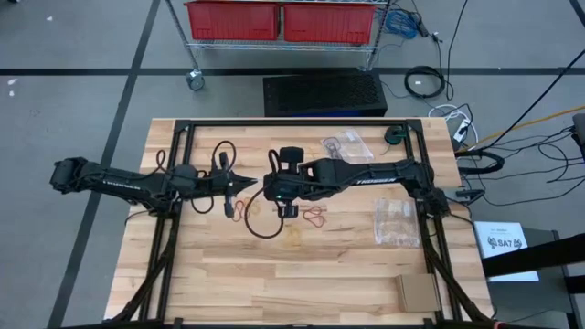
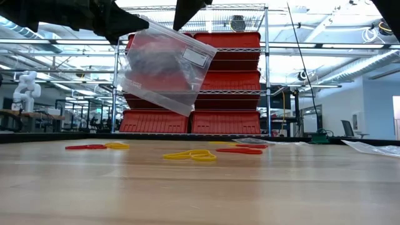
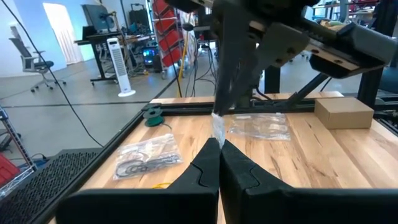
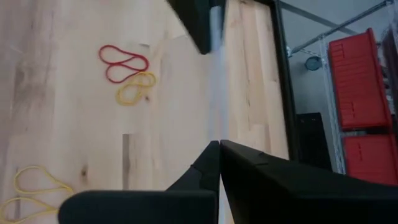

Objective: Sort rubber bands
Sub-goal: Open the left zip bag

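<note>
A clear zip bag (image 2: 165,69) with dark contents hangs in the air above the table's middle, between my two grippers. My left gripper (image 3: 218,142) is shut on it from the left, my right gripper (image 4: 219,144) from the right; they nearly meet in the high view (image 1: 260,185). Loose rubber bands lie flat on the wood below: a red pair (image 4: 124,62) touching a yellow one (image 4: 134,88), more yellow ones (image 4: 31,186), and in the low view red (image 2: 87,147), yellow (image 2: 190,155) and red (image 2: 240,150). My left gripper pinches the bag's upper edge (image 3: 217,127) between its two fingers, coming level from the table's left. The bag is lifted clear and hangs tilted below the fingers (image 2: 134,25). My right gripper pinches the bag's upper edge (image 4: 216,124) near the middle, from the table's right, fingers (image 2: 187,12) slanting down. The film shows edge-on in its wrist view.
A bag of black bands (image 1: 347,146) and a green roll (image 1: 395,135) lie toward the far edge. Another clear bag (image 1: 395,221) lies on the right, a cardboard box (image 1: 418,292) at the near right corner. A black cable loop (image 1: 260,222) hangs under the grippers.
</note>
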`<action>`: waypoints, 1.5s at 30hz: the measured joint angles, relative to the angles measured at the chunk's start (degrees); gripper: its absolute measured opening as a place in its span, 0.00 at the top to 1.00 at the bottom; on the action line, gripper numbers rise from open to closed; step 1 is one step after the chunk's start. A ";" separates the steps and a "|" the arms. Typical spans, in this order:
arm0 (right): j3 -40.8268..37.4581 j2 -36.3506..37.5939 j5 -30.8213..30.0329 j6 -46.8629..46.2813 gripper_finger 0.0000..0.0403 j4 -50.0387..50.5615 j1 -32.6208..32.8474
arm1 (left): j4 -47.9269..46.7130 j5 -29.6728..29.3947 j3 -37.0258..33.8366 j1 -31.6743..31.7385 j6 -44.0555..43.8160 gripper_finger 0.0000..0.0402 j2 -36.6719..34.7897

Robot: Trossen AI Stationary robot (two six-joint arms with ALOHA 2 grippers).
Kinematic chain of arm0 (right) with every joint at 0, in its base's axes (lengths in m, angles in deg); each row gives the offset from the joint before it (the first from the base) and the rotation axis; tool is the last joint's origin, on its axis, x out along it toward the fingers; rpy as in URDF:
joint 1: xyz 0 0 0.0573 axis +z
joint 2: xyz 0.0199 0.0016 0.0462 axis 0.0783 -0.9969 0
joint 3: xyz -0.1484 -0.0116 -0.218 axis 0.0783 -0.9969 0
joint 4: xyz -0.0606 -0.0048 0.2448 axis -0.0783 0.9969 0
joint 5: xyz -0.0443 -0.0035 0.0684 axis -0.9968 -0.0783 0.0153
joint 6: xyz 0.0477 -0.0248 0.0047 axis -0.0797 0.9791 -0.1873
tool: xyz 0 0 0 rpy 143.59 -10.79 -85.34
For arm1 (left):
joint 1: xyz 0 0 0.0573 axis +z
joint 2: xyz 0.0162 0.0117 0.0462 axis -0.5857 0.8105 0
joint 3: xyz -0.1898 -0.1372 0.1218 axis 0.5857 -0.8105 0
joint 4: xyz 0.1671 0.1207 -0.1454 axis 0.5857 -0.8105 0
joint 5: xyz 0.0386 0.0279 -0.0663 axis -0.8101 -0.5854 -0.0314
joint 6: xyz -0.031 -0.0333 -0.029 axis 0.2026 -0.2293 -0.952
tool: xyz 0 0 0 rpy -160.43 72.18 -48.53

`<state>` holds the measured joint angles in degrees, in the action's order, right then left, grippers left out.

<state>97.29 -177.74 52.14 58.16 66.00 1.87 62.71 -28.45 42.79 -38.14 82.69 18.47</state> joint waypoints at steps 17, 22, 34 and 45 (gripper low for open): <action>0.02 -2.02 2.59 1.25 1.00 -5.62 -2.35 | 0.00 1.05 0.00 -0.01 -0.04 1.00 0.00; 0.04 -3.75 12.70 0.22 1.00 -3.40 -2.24 | 0.04 1.07 0.00 -0.04 -0.02 1.00 0.00; -0.02 -4.59 0.01 -6.29 1.00 -4.67 -2.33 | 0.02 1.50 0.00 -0.15 -0.07 1.00 0.00; -3.36 -4.37 6.53 1.77 1.00 -14.04 -1.86 | -0.04 1.53 0.00 -1.89 -0.02 1.00 0.00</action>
<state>93.93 -182.11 58.67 59.93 51.96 0.02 62.67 -26.92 42.79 -40.03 82.67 18.47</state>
